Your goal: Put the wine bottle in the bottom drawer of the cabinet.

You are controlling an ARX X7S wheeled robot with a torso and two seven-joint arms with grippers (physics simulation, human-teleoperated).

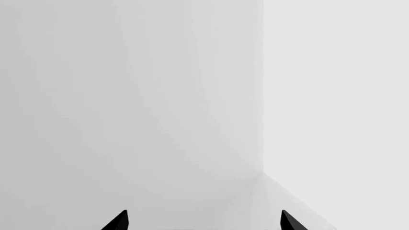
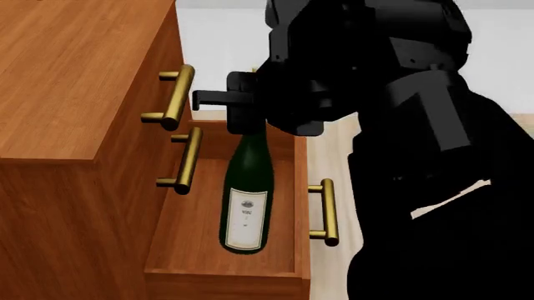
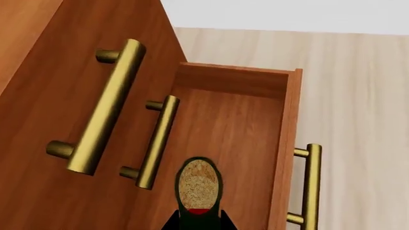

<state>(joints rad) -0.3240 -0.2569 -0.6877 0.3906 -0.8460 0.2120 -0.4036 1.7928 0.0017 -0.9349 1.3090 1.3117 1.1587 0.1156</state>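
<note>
The dark green wine bottle with its white label hangs over the pulled-out bottom drawer of the reddish-brown cabinet. My right gripper is shut on the bottle's neck from above. In the right wrist view the tan cork top of the bottle shows between the black fingertips, over the drawer's floor. The left gripper is open and empty, facing a bare grey-white wall; it is hidden in the head view.
The two upper drawers are shut, their brass handles jutting out beside the bottle. The bottom drawer's handle faces my black body. Light wooden floor lies beyond the drawer.
</note>
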